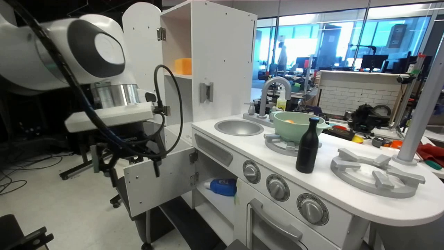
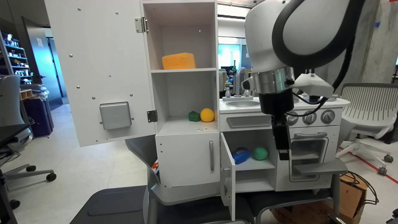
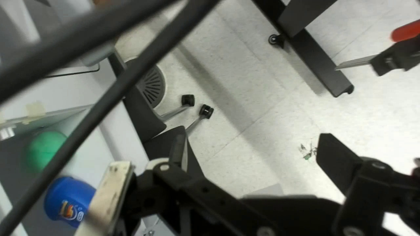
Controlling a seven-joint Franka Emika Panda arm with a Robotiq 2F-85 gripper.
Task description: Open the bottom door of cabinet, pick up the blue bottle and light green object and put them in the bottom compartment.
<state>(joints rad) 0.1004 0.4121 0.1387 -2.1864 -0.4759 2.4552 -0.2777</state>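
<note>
The blue bottle (image 1: 223, 186) lies on its side on the upper shelf of the cabinet under the sink. It also shows in an exterior view (image 2: 241, 155) and in the wrist view (image 3: 67, 201). A light green ball (image 2: 260, 153) sits beside it, also in the wrist view (image 3: 46, 150). The low door (image 1: 159, 187) of this cabinet stands open; it also shows in an exterior view (image 2: 228, 180). The bottom door (image 2: 186, 158) of the tall cabinet is shut. My gripper (image 1: 134, 170) is open and empty, outside the cabinet near the open door. The wrist view (image 3: 252, 147) shows floor between its fingers.
The tall cabinet's upper door (image 2: 108, 71) stands open. An orange block (image 2: 178, 61), a yellow ball (image 2: 207, 115) and a dark green object (image 2: 194, 116) lie on its shelves. A dark bottle (image 1: 307, 149) and a light green bowl (image 1: 295, 125) stand on the counter (image 1: 256, 149).
</note>
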